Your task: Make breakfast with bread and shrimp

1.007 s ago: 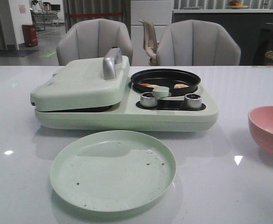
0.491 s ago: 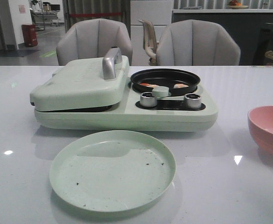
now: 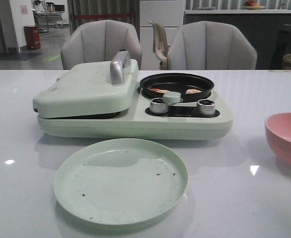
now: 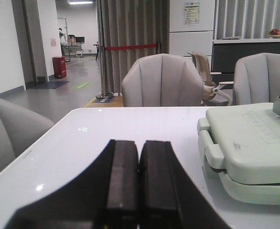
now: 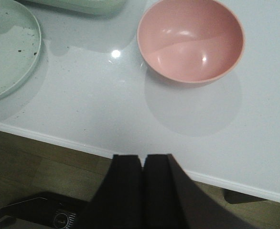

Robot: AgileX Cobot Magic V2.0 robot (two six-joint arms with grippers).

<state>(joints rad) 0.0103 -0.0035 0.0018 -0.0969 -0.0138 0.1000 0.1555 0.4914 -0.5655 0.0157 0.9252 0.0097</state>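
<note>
Two small orange-pink shrimp (image 3: pixel 159 90) already lie in the round black pan (image 3: pixel 177 83) of the pale green breakfast maker (image 3: pixel 135 119); no bread shows, perhaps under its shut lid (image 3: pixel 86 89); the round green plate (image 3: pixel 120 181) awaits plating; left gripper (image 4: pixel 139 164) and right gripper (image 5: pixel 143 164) idle, fingers pressed together.

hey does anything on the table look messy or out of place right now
Mostly tidy. The green plate in front of the breakfast maker is empty but speckled with dark crumbs. The pink bowl is empty too. Two shrimp lie in the small black pan. Nothing looks spilled, tipped or damaged.
</note>
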